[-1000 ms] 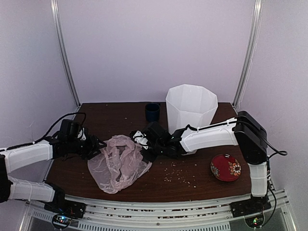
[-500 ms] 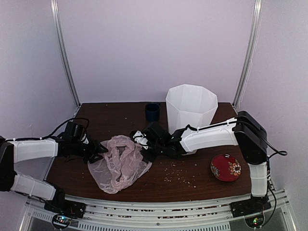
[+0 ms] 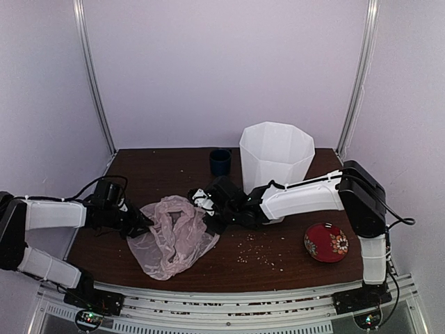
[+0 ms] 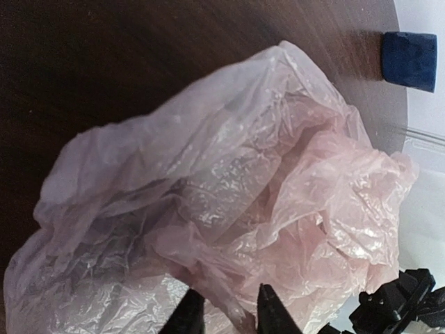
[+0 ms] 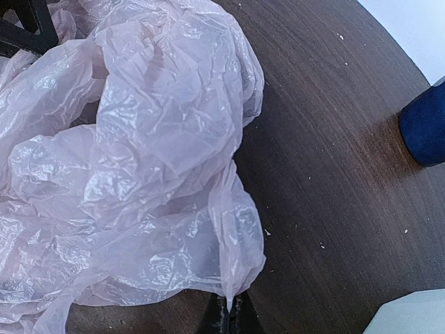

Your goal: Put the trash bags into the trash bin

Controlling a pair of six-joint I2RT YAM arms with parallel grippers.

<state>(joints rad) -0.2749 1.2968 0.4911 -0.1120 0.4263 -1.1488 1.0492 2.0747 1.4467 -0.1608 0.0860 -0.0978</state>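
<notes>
Crumpled pink bag (image 3: 174,236) near upright white bin (image 3: 276,156)

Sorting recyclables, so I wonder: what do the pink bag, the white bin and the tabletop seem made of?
The pink bag: thin plastic film, translucent, glossy, finely crinkled. The white bin: likely rigid plastic, smooth matte facets. The tabletop: dark wood or wood-look laminate; grain streaks show, which one cannot be told.

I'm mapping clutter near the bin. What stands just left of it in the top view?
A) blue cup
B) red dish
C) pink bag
A: the blue cup stands close beside the bin, on its left.
</notes>
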